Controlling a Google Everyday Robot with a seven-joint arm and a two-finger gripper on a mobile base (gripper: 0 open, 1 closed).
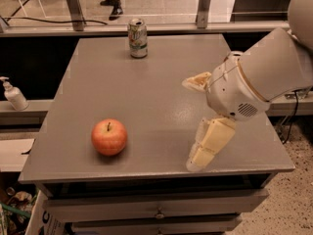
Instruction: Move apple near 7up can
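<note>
The red-orange apple (109, 137) sits on the grey table (161, 67) near its front left edge. The 7up can (138, 38), green and white with a silver top, stands upright at the table's far edge, left of centre. My gripper (190, 125) hangs over the right half of the table, to the right of the apple and apart from it. It is open and empty, with one cream finger (196, 81) above and the other (210, 143) low near the front edge.
A soap pump bottle (13, 96) stands on a ledge to the left. Drawers (156, 212) sit under the table's front edge. My bulky arm (266, 80) covers the table's right side. Metal railing posts (73, 6) and a person's feet are behind the table.
</note>
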